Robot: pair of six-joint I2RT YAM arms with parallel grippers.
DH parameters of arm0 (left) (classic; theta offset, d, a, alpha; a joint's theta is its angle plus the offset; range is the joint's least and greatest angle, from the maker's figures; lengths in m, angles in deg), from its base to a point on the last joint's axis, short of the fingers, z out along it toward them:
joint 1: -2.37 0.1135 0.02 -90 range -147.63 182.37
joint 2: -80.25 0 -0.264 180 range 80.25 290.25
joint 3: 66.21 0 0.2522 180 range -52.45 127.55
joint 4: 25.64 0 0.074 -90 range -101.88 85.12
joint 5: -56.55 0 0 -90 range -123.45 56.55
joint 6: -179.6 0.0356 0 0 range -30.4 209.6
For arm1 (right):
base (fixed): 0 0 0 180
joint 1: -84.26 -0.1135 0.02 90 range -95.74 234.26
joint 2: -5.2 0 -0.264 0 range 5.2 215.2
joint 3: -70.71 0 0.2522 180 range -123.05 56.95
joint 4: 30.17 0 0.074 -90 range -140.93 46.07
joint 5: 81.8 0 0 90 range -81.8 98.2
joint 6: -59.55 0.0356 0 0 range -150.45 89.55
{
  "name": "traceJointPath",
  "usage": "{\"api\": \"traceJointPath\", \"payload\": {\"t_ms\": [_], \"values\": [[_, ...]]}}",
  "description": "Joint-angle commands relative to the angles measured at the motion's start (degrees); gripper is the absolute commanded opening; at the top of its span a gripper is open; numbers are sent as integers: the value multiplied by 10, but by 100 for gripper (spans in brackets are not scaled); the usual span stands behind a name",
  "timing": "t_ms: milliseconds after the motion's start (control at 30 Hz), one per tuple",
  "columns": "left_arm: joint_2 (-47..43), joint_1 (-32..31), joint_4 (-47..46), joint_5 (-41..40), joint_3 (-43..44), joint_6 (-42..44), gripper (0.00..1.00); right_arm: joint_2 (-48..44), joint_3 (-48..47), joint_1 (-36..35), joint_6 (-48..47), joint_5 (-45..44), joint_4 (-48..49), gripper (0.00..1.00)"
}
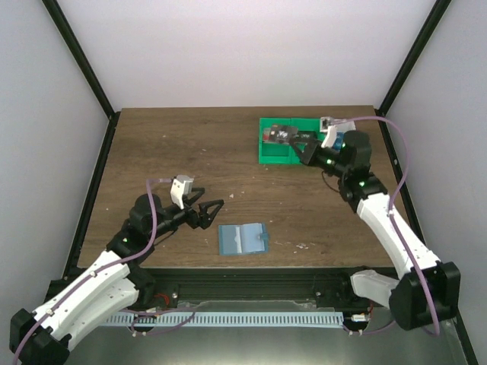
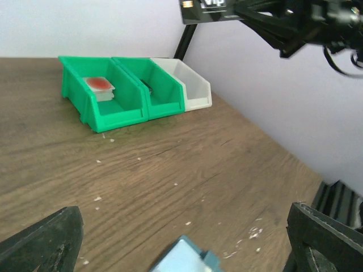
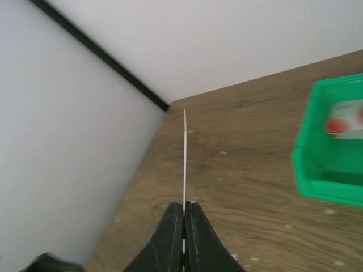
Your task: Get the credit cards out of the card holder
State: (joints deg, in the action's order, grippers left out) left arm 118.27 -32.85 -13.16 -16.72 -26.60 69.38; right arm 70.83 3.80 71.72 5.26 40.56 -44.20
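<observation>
The card holder, a flat light-blue wallet, lies open on the table near the front edge; its corner shows at the bottom of the left wrist view. My left gripper hovers just left of it, open and holding nothing. My right gripper is over the green bins, shut on a thin card seen edge-on. A credit card with a red face lies in one green bin; the same card shows in the right wrist view.
Two green bins and a white bin stand in a row at the back right of the table. White crumbs are scattered over the wood. Black frame posts and pale walls enclose the table.
</observation>
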Motion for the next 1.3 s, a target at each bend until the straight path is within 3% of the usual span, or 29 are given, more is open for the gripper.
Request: {"api": "traceJointPath", "payload": {"t_ms": [0, 133, 300, 667, 867, 1267], "values": [[-17, 2, 41, -4, 6, 138, 100, 71, -60, 64, -96, -3, -109, 1], [-24, 2, 58, 12, 3, 171, 100, 146, -99, 111, -110, 6, -116, 0], [-35, -3, 59, 15, -2, 176, 100, 225, -155, 131, -129, -45, -134, 0], [-53, -17, 64, -17, -12, 193, 100, 396, -304, 140, -147, -115, -167, 1], [-57, -21, 65, -28, -12, 198, 100, 489, -399, 145, -173, -95, -206, 1], [-59, -24, 65, -30, -15, 202, 100, 555, -454, 145, -166, -46, -234, 1]]}}
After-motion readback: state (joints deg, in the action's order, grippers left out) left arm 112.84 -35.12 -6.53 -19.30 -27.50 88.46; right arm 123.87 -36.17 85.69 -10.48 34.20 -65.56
